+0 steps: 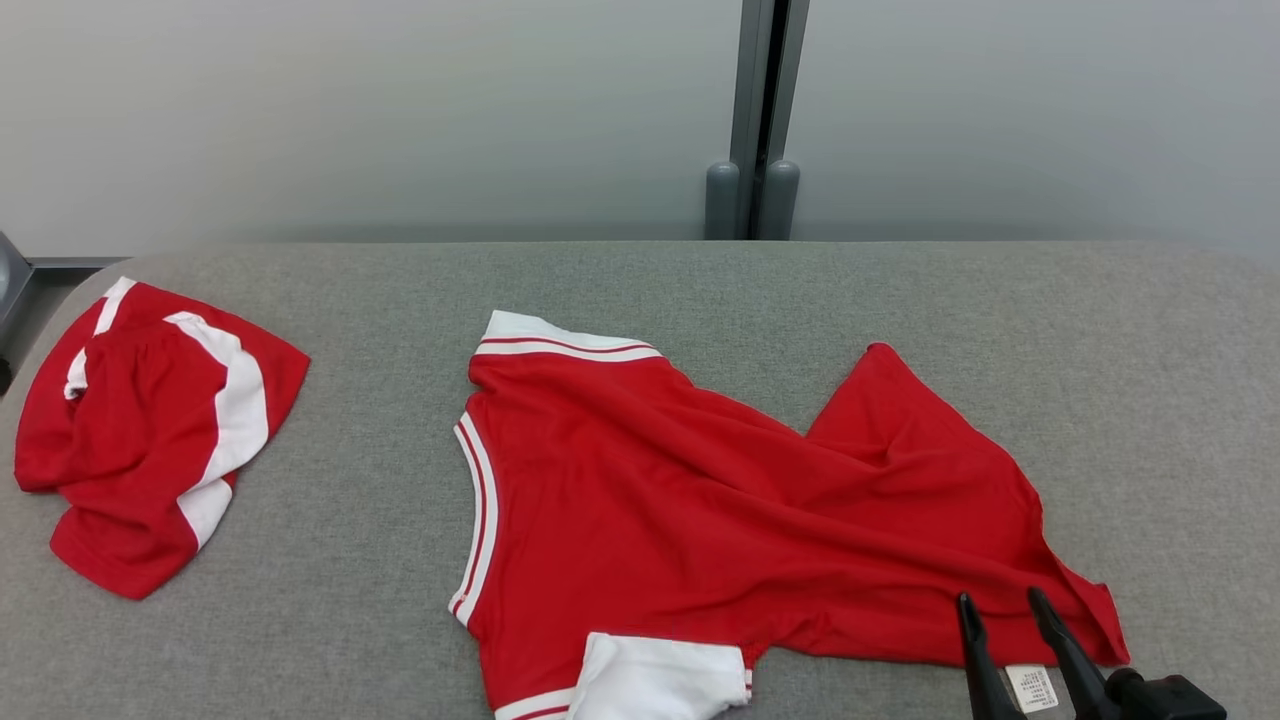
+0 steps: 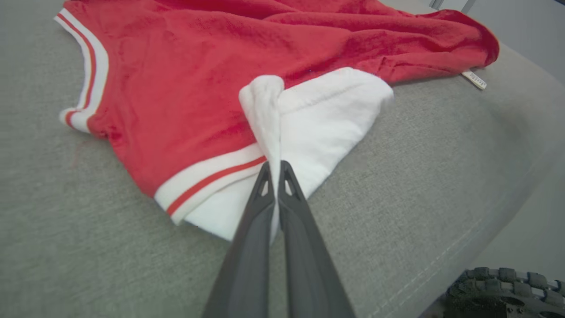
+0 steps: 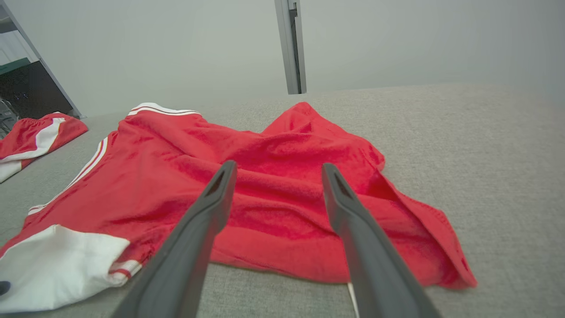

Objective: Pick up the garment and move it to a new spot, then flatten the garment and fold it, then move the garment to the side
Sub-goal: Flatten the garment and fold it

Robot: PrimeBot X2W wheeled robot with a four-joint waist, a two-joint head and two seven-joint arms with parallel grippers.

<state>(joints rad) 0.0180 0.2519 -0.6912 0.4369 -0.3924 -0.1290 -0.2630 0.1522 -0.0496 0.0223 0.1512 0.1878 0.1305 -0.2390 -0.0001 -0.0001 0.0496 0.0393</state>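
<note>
1. Found garment (image 1: 700, 480) lying crumpled on tabletop (image 1: 900, 290), toward near right; noted second garment (image 1: 150, 430) well apart at far left.
2. Found left end effector (image 2: 276, 170) clenched on a raised fold of white sleeve (image 2: 326, 115), cloth pinched between fingers.
3. Found right end effector (image 1: 1000, 598) released, fingers spread, tips over red hem near label (image 1: 1032, 688); grasped nothing.
4. Judged step in hand as flattening: one grasp made, second not yet made; folding not begun.
5. Judged next move to call for opening left fingers to let go of white sleeve, leaving cloth on tabletop.
6. Identified no container on tabletop.
</note>
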